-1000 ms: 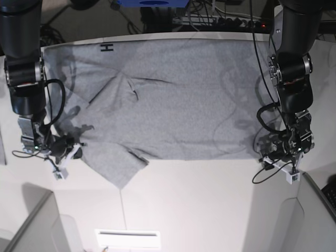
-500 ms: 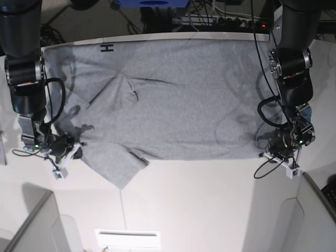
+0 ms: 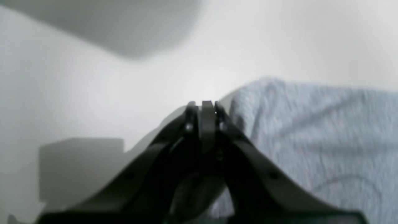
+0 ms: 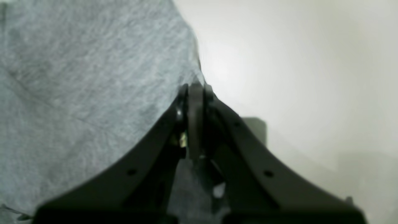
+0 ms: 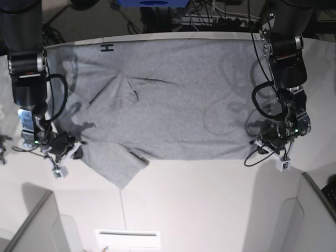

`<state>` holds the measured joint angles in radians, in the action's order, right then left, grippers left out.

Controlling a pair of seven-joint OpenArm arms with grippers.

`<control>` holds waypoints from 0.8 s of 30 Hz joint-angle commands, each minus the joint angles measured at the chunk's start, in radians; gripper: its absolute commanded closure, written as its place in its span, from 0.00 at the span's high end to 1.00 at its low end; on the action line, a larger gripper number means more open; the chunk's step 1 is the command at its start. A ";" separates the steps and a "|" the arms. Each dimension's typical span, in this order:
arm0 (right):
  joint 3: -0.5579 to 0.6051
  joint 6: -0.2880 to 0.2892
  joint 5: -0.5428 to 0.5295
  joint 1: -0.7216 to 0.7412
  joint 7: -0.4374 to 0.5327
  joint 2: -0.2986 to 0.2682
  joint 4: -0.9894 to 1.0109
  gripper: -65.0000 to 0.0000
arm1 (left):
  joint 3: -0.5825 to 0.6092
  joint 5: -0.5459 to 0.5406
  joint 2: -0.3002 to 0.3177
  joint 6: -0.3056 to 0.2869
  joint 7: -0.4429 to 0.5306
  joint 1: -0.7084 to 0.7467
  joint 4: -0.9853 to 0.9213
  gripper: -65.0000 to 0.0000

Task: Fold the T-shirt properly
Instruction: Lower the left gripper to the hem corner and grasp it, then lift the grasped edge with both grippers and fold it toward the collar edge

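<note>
A white tabletop [image 5: 189,199] carries the work, and the one large thing lying directly on it is the grey T-shirt [image 5: 173,100], spread flat with its plain side up. The shirt runs along the far edge almost from the left corner to the right one, a small black "H" [image 5: 107,48] showing at its far left. A sleeve [image 5: 113,164] points toward the bare near half.
</note>
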<state>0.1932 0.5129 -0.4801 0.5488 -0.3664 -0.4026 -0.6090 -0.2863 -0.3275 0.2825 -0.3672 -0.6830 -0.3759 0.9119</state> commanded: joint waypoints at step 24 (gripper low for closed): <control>-0.057 0.002 -0.016 -0.103 0.020 -0.078 -0.260 0.00 | -0.106 -0.008 0.002 0.000 -0.280 0.209 0.545 0.00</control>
<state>0.1486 0.5137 -0.4847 0.4179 -0.3672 -0.4610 -0.8520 -0.3923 -0.3222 0.2741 -0.3656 -0.9676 -0.1562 1.4372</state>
